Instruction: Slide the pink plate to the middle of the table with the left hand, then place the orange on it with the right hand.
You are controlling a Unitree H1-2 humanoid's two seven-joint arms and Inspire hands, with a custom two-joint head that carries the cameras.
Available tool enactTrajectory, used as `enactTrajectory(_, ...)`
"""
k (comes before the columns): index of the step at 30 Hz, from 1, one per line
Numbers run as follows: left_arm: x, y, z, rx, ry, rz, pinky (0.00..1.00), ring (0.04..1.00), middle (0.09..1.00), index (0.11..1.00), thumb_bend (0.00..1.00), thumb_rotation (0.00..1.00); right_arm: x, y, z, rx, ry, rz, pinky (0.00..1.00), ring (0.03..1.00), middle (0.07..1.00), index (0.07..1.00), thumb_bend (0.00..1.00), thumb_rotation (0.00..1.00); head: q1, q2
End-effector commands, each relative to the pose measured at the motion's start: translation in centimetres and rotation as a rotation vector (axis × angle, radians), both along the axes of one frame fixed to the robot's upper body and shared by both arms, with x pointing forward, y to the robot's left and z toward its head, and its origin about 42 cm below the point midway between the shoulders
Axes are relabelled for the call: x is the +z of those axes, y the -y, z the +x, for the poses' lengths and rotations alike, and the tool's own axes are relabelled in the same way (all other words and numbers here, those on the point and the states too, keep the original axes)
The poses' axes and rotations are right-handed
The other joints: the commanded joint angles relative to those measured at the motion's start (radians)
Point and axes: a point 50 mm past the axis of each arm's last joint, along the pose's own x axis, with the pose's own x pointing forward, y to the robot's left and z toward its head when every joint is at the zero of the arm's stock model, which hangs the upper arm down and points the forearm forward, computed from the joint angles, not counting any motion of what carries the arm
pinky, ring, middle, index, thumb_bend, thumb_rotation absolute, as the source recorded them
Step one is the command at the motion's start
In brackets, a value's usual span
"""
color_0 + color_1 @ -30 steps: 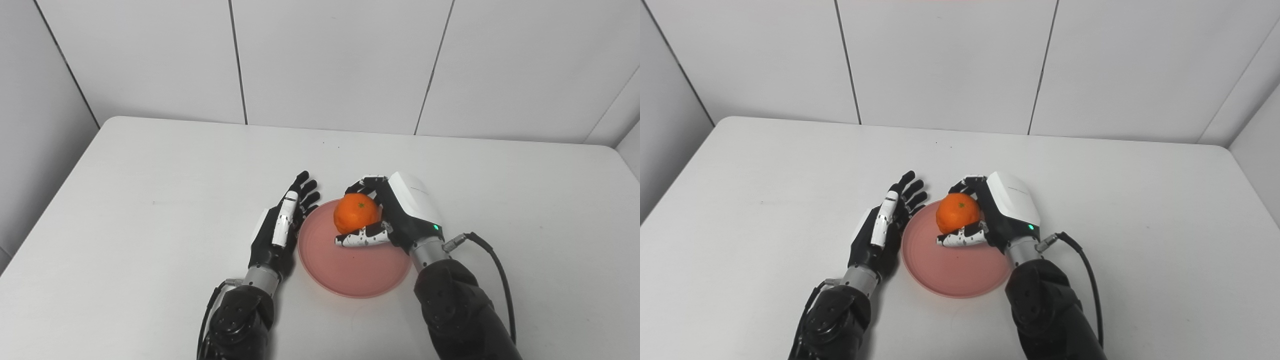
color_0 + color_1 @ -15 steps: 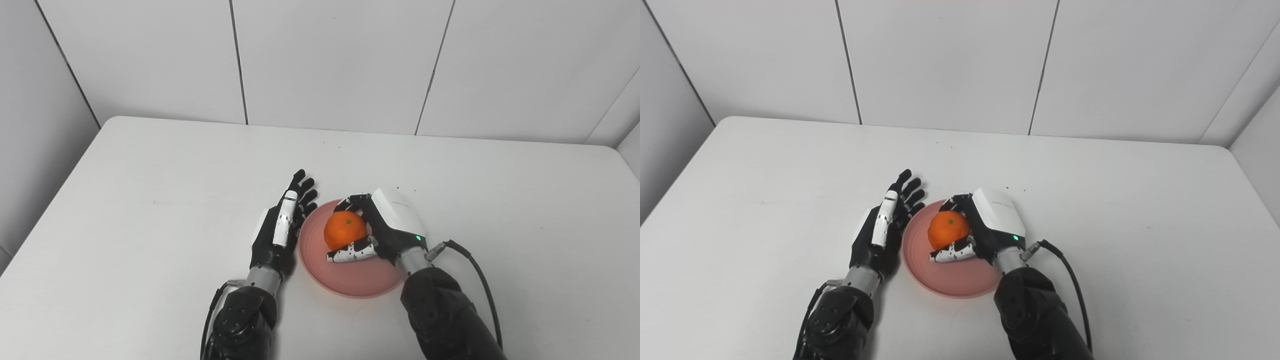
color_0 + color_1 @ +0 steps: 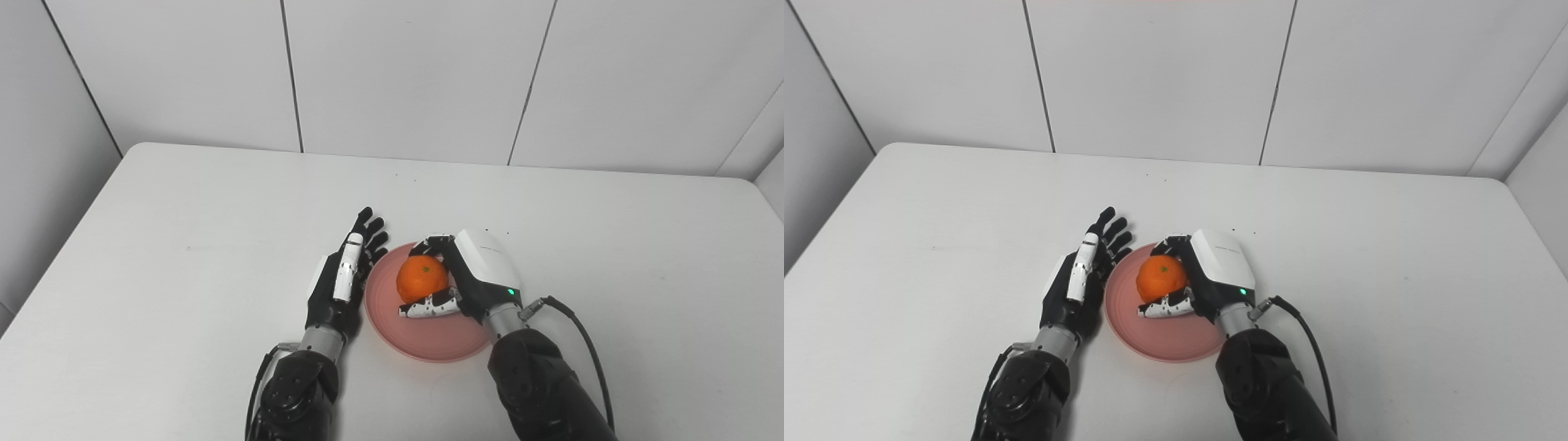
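Observation:
The pink plate (image 3: pixel 429 337) lies near the middle of the white table. My right hand (image 3: pixel 474 278) is shut on the orange (image 3: pixel 421 278), holding it low over the plate's far half; I cannot tell whether the fruit touches the plate. The thumb (image 3: pixel 429 308) wraps its near side and the fingers curl over its far side. My left hand (image 3: pixel 343 282) stands open on its edge against the plate's left rim, fingers straight and pointing away from me.
The white table (image 3: pixel 184 245) has a rounded far edge below a wall of white panels. A black cable (image 3: pixel 582 343) loops off my right wrist. A few dark specks (image 3: pixel 497 233) lie just beyond my right hand.
My right hand has come down and toward me with the orange, from the plate's far rim to over its far half. The left hand has hardly moved.

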Motion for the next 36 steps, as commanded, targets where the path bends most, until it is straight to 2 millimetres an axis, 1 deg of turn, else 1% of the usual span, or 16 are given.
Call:
enactTrajectory(1, -0.9, -0.1, -0.3, 0.021, -0.036, 0.003, 0.93, 0.933, 0.946, 0.941, 0.38, 1.00, 1.0, 0.0, 0.3, 0.014, 0.059, -0.002, 0.15, 0.230, 0.329, 0.490, 0.52, 0.13, 0.001, -0.001)
enactTrajectory(5, -0.9, -0.1, -0.4, 0.023, -0.039, 0.003, 0.93, 0.932, 0.944, 0.939, 0.38, 1.00, 1.1, 0.2, 0.2, 0.009, 0.062, 0.001, 0.14, 0.220, 0.321, 0.490, 0.52, 0.13, 0.000, 0.000)
enactTrajectory(6, -0.9, -0.1, -0.4, 0.024, -0.040, 0.005, 0.93, 0.932, 0.945, 0.938, 0.39, 1.00, 1.1, 0.3, 0.2, 0.008, 0.060, 0.002, 0.22, 0.313, 0.419, 0.491, 0.52, 0.13, 0.000, 0.000)
enactTrajectory(8, -0.9, -0.1, -0.4, 0.025, -0.042, 0.004, 0.93, 0.935, 0.946, 0.939, 0.39, 1.00, 1.2, 0.4, 0.1, 0.004, 0.058, 0.006, 0.28, 0.390, 0.506, 0.492, 0.52, 0.14, -0.002, 0.001)
enactTrajectory(9, -0.9, -0.1, -0.4, 0.024, -0.042, 0.002, 0.93, 0.937, 0.947, 0.939, 0.38, 1.00, 1.3, 0.4, 0.0, 0.000, 0.056, 0.001, 0.30, 0.420, 0.534, 0.528, 0.58, 0.16, -0.004, 0.002)
enactTrajectory(10, -0.9, -0.2, -0.4, 0.024, -0.042, 0.002, 0.93, 0.938, 0.948, 0.940, 0.38, 1.00, 1.4, 0.4, -0.1, -0.003, 0.054, -0.003, 0.35, 0.488, 0.593, 0.626, 0.74, 0.19, -0.004, 0.002)
enactTrajectory(11, -0.8, -0.2, -0.4, 0.025, -0.043, 0.002, 0.93, 0.939, 0.948, 0.940, 0.38, 1.00, 1.5, 0.5, -0.2, -0.004, 0.052, -0.010, 0.36, 0.495, 0.599, 0.635, 0.76, 0.19, -0.004, 0.001)
enactTrajectory(13, -0.8, -0.2, -0.4, 0.026, -0.047, 0.004, 0.93, 0.936, 0.944, 0.935, 0.38, 1.00, 1.8, 0.7, -0.3, -0.002, 0.046, -0.014, 0.54, 0.657, 0.720, 0.706, 0.84, 0.23, -0.004, 0.001)
enactTrajectory(15, -0.8, -0.2, -0.4, 0.026, -0.047, 0.005, 0.93, 0.936, 0.944, 0.936, 0.38, 1.00, 2.1, 0.8, -0.5, 0.003, 0.041, -0.017, 0.61, 0.718, 0.772, 0.756, 0.87, 0.24, -0.004, 0.001)
enactTrajectory(18, -0.8, -0.3, -0.4, 0.025, -0.043, 0.005, 0.94, 0.937, 0.945, 0.938, 0.38, 1.00, 2.5, 1.2, -0.7, 0.016, 0.047, -0.014, 0.62, 0.734, 0.803, 0.814, 0.91, 0.26, -0.005, 0.001)
enactTrajectory(20, -0.9, -0.3, -0.4, 0.025, -0.041, 0.006, 0.94, 0.936, 0.945, 0.938, 0.38, 1.00, 2.7, 1.3, -0.9, 0.022, 0.049, -0.011, 0.62, 0.736, 0.808, 0.825, 0.92, 0.26, -0.005, 0.001)
enactTrajectory(23, -0.9, -0.3, -0.4, 0.026, -0.042, 0.010, 0.93, 0.933, 0.943, 0.936, 0.38, 1.00, 3.1, 1.6, -1.2, 0.035, 0.053, -0.015, 0.70, 0.786, 0.837, 0.865, 0.96, 0.29, -0.005, 0.002)
enactTrajectory(27, -0.7, -0.3, -0.4, 0.028, -0.048, 0.021, 0.92, 0.929, 0.942, 0.937, 0.38, 1.00, 3.6, 1.9, -1.5, 0.048, 0.054, -0.017, 0.75, 0.831, 0.870, 0.896, 0.98, 0.33, -0.005, 0.002)
enactTrajectory(28, -0.7, -0.3, -0.4, 0.028, -0.049, 0.022, 0.92, 0.930, 0.943, 0.939, 0.38, 1.00, 3.8, 1.9, -1.5, 0.051, 0.056, -0.015, 0.79, 0.867, 0.898, 0.923, 0.99, 0.36, -0.005, 0.002)
enactTrajectory(31, -0.6, -0.3, -0.5, 0.023, -0.050, 0.022, 0.93, 0.934, 0.948, 0.945, 0.38, 1.00, 4.4, 2.2, -1.7, 0.064, 0.076, -0.004, 0.86, 0.911, 0.930, 0.954, 1.00, 0.41, -0.007, 0.002)
enactTrajectory(36, -0.6, -0.4, -0.5, 0.017, -0.052, 0.018, 0.94, 0.942, 0.955, 0.953, 0.38, 1.00, 5.2, 2.7, -2.0, 0.066, 0.109, 0.011, 0.84, 0.908, 0.934, 0.960, 1.00, 0.43, -0.008, 0.000)
